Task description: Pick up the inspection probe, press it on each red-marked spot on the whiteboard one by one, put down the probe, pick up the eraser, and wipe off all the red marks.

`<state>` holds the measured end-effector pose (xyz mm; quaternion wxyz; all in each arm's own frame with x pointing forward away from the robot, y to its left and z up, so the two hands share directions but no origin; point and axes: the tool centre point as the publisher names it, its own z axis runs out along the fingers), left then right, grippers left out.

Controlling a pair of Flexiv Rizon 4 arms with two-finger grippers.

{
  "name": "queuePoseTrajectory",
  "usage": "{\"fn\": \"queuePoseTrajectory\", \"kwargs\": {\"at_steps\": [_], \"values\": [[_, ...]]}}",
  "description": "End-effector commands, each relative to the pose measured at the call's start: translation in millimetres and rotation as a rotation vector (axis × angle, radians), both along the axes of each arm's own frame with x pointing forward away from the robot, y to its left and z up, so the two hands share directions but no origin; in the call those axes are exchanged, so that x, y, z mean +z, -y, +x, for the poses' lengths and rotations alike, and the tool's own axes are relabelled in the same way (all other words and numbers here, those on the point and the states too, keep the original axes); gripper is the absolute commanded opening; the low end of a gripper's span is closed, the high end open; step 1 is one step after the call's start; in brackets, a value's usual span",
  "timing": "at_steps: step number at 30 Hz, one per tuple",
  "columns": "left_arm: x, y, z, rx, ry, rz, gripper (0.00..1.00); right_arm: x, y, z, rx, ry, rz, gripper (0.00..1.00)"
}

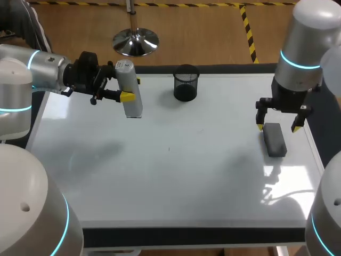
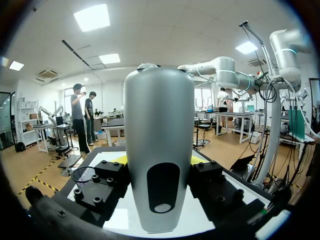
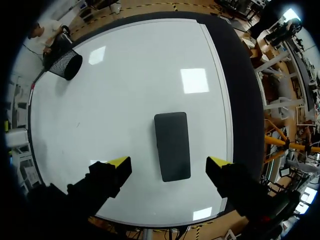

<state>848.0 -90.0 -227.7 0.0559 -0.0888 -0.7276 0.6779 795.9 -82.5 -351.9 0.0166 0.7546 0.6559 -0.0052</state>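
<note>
My left gripper [image 1: 130, 89] is shut on the inspection probe [image 1: 131, 106], a pale grey cylinder held upright above the far left part of the whiteboard [image 1: 170, 176]. In the left wrist view the probe [image 2: 159, 150] stands between the black fingers [image 2: 107, 177]. The dark grey eraser [image 1: 275, 140] lies flat near the board's right edge. Just above its far end hangs my right gripper [image 1: 277, 127], open. From the right wrist the eraser [image 3: 172, 146] lies between and ahead of the spread yellow tips of the gripper [image 3: 170, 162], untouched. I see no red marks, only a tiny dark speck [image 1: 169, 149].
A black mesh cup [image 1: 186, 82] stands at the board's far edge near the middle, also seen from the right wrist [image 3: 62, 62]. The board's dark frame runs close to the eraser on the right [image 1: 314, 144].
</note>
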Motion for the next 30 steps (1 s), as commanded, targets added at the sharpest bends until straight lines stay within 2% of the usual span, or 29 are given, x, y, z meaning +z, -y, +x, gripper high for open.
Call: {"fn": "queuePoseTrajectory", "kwargs": {"at_steps": [1, 7, 18, 30], "values": [[0.8, 0, 0.0, -0.001, 0.001, -0.002, 0.0, 1, 1, -0.5, 0.001, 0.0, 0.0, 1.0], [-1.2, 2, 4.0, -0.002, -0.001, 0.001, 0.0, 1, 1, -0.5, 0.001, 0.0, 0.0, 1.0], [0.0, 20, 28.6, -0.018, 0.015, 0.007, 0.0, 1, 1, -0.5, 0.001, 0.0, 0.0, 1.0], [-2.4, 41, 54.1, -0.045, 0.021, -0.027, 0.0, 1, 1, -0.5, 0.001, 0.0, 0.0, 1.0]]}}
